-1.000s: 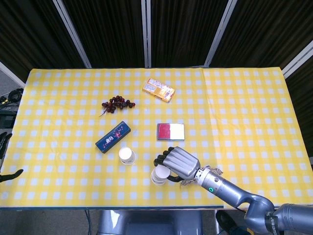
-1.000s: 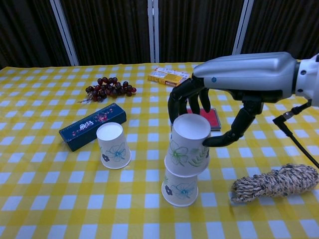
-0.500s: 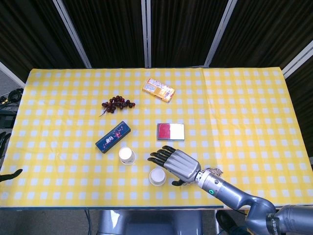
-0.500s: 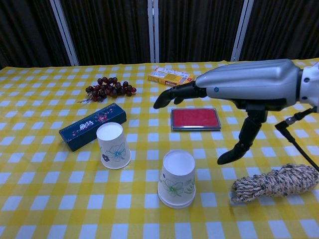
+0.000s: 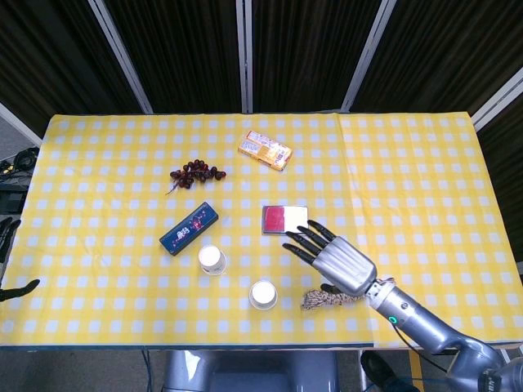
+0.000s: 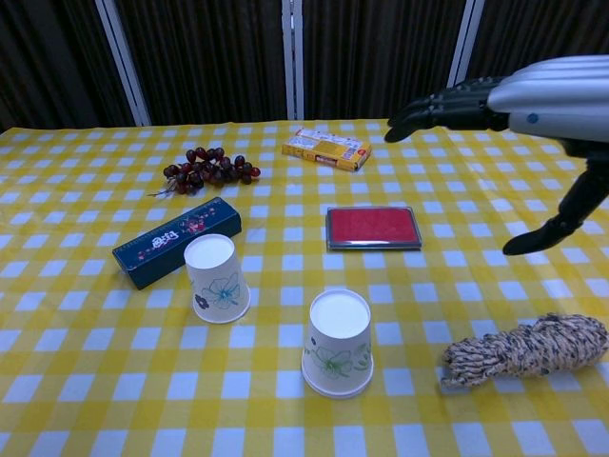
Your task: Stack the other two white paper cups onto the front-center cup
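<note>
An upside-down stack of white paper cups [image 6: 337,345] [image 5: 262,295] with floral print stands at the front center of the yellow checked table [image 5: 409,180]. A second upside-down white cup [image 6: 216,278] [image 5: 212,260] stands alone to its left, next to the blue box. My right hand [image 6: 514,100] [image 5: 335,257] hovers open to the right of the stack, fingers spread, holding nothing. My left hand shows only at the left edge of the head view.
A blue box [image 6: 177,241], a red flat case [image 6: 373,228], grapes [image 6: 209,166] and an orange snack pack [image 6: 326,148] lie behind the cups. A coil of rope [image 6: 525,349] rests at the front right, under my right arm.
My right hand let go of the cup, which dropped fully onto the front-center cup. The hand then opened and drew away to the right and upward.
</note>
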Available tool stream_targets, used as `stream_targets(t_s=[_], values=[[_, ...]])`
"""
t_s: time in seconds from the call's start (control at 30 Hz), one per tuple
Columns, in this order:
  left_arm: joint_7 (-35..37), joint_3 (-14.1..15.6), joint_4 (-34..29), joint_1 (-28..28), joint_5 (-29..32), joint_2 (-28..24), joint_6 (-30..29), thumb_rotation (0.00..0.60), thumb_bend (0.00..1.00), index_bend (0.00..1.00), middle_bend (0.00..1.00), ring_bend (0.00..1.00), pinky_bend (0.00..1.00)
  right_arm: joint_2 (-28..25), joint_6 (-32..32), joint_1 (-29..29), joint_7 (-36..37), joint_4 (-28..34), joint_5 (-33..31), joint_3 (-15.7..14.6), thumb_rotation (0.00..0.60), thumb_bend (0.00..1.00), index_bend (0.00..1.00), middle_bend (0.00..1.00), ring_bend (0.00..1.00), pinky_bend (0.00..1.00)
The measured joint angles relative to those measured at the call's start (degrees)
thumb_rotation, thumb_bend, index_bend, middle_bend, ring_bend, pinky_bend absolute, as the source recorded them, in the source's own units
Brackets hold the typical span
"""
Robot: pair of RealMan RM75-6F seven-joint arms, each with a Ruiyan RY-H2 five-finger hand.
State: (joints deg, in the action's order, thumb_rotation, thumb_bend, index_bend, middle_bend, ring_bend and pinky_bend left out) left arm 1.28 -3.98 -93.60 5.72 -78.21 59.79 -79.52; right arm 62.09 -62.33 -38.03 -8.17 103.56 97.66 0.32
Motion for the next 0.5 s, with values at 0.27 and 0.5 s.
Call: stream_targets(t_s=[0.27, 0.5], values=[[1.4, 0.5, 2.6, 4.3, -4.9, 2.1, 4.4, 0.600, 0.00, 0.00, 0.00, 0.00, 0.03, -1.3, -15.4, 11.9, 5.0, -10.5, 0.4, -2.7, 0.600, 0.00, 0.01, 0.00, 0.00, 0.00], [9.0, 0.2, 5.1, 12.8, -12.3, 4.9, 10.8, 0.600, 0.00, 0.17, 0.11, 0.10, 0.18, -0.3, -22.2, 19.9, 3.5, -6.3, -5.7, -2.5, 0.600, 0.00, 0.01, 0.00, 0.00, 0.00]])
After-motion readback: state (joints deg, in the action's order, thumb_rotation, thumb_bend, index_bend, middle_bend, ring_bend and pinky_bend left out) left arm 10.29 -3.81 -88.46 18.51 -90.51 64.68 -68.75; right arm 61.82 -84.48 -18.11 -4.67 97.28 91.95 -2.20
